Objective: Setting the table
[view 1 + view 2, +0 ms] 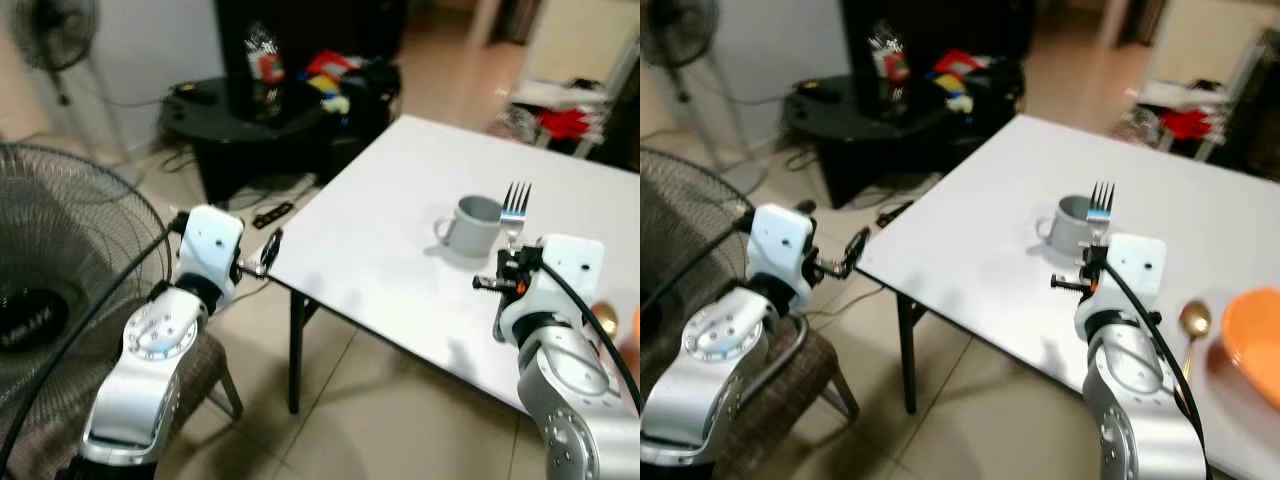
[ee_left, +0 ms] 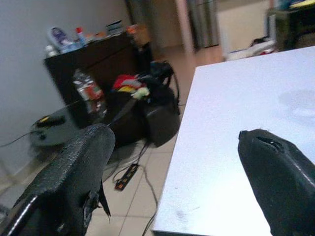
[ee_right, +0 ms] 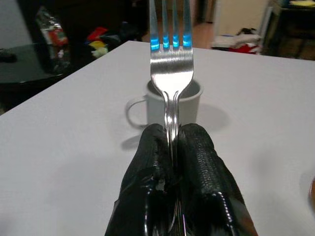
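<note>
Head views: smooth white rectangular table (image 1: 380, 250) bearing a matte grey ceramic mug (image 1: 474, 224); near the right edge, a gold-bowled spoon (image 1: 1193, 322) just beside a glossy orange bowl (image 1: 1252, 342). Right gripper (image 1: 513, 250) raised over the table beside the mug, pinching a shiny steel fork (image 1: 515, 208) upright, long axis vertical, tines up. Left gripper (image 1: 268, 252) level at the table's corner.

Left wrist view: textured black fingers (image 2: 78, 177) spread wide before the tabletop's edge.

Right wrist view: rubbery ridged pads (image 3: 202, 162) pressed on the fork's slim handle, tines pointing away, mug behind.
</note>
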Controlling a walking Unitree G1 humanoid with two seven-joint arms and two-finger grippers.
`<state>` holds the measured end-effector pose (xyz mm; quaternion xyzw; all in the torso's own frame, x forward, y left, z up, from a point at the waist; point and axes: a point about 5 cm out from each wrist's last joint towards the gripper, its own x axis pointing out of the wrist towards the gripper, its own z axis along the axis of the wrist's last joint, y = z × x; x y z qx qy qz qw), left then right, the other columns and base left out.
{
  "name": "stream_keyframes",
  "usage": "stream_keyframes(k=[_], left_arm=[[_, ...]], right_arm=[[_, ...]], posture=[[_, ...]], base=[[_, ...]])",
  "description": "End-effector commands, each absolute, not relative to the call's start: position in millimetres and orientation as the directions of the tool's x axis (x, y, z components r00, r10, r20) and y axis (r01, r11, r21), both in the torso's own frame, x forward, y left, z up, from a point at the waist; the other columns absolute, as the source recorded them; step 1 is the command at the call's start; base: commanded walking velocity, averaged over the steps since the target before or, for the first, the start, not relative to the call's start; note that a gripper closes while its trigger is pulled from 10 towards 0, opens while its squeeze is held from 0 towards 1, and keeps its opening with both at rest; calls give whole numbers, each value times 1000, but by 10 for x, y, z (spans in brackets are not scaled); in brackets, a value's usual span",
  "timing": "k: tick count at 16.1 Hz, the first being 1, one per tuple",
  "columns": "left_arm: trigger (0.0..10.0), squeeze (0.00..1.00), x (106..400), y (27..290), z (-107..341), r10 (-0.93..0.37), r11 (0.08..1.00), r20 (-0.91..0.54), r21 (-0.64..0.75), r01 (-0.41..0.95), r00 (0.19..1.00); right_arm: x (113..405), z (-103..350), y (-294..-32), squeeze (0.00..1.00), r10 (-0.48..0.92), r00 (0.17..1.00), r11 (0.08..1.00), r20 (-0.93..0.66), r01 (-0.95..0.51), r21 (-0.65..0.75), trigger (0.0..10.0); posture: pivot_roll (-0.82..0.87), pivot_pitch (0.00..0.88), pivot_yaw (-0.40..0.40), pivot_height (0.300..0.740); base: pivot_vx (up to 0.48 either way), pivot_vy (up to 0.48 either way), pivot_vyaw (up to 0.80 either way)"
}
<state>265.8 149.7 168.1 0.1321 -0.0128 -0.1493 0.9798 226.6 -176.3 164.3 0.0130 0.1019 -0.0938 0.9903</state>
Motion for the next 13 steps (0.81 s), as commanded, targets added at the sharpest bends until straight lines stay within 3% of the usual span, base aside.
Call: stream_keyframes(k=[1,8,13], left_arm=[[10000,0,2666,1542,1667,-288,919,-26,274,284,957],[10000,0,2700,1547,1722,-303,913,-8,285,292,953],[10000,0,2703,1538,1704,-331,900,-36,290,327,943]], right_arm=[[2267,1651,-1721,0,-170,963,984,-208,177,14,10000],[2295,1624,-1687,0,-146,961,987,-233,156,26,10000],[2532,1540,-1500,0,41,949,989,-313,5,147,10000]], posture=[[72,0,-22,740],[78,0,-15,740],[87,0,-10,740]], base=[[0,0,-788],[0,-103,-786],[0,0,0]])
